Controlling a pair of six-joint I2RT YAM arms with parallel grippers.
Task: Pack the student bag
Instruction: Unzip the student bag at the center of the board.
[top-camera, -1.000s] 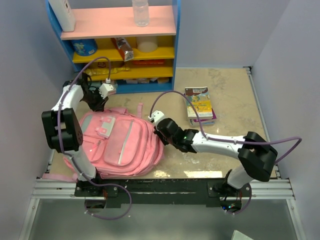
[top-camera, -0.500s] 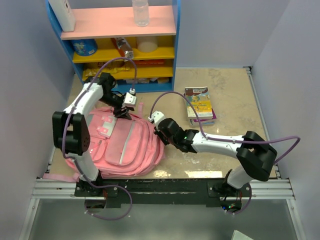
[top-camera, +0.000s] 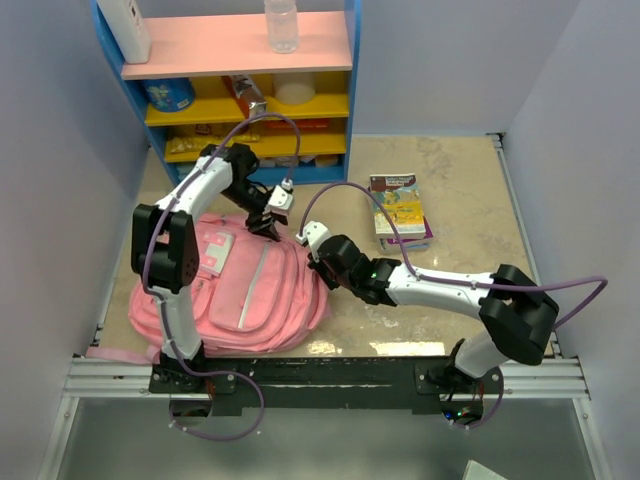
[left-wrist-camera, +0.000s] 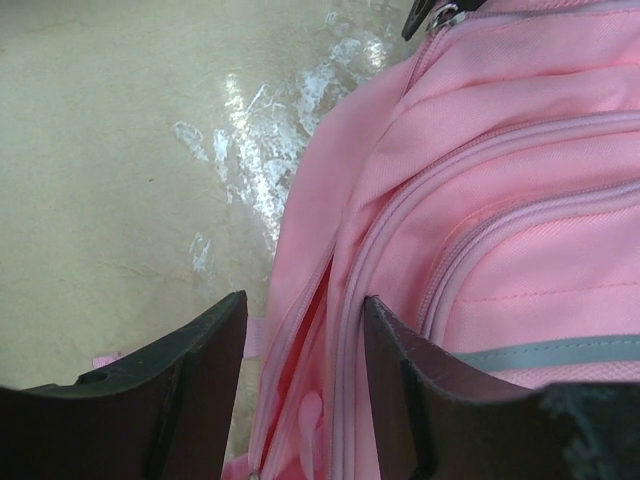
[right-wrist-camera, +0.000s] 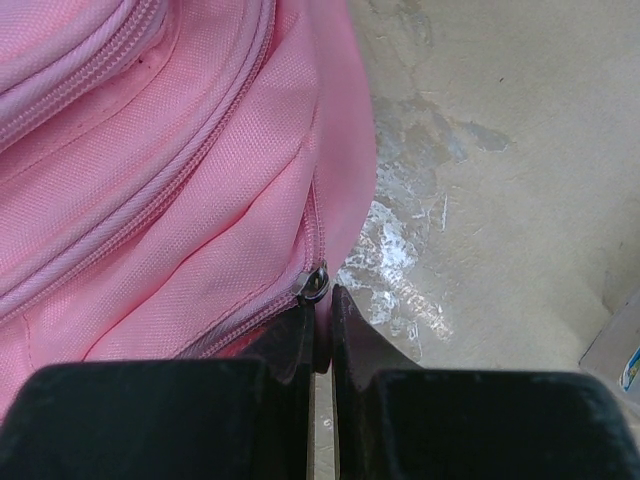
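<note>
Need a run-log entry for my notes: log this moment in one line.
left pincer: open over bag zip seam | right pincer: shut on zip pull | books: outside bag

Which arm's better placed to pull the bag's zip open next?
Right. The right gripper is shut on the zip slider at the edge of the bag, ready to pull. The left gripper is open over the top seam, holding nothing.
</note>
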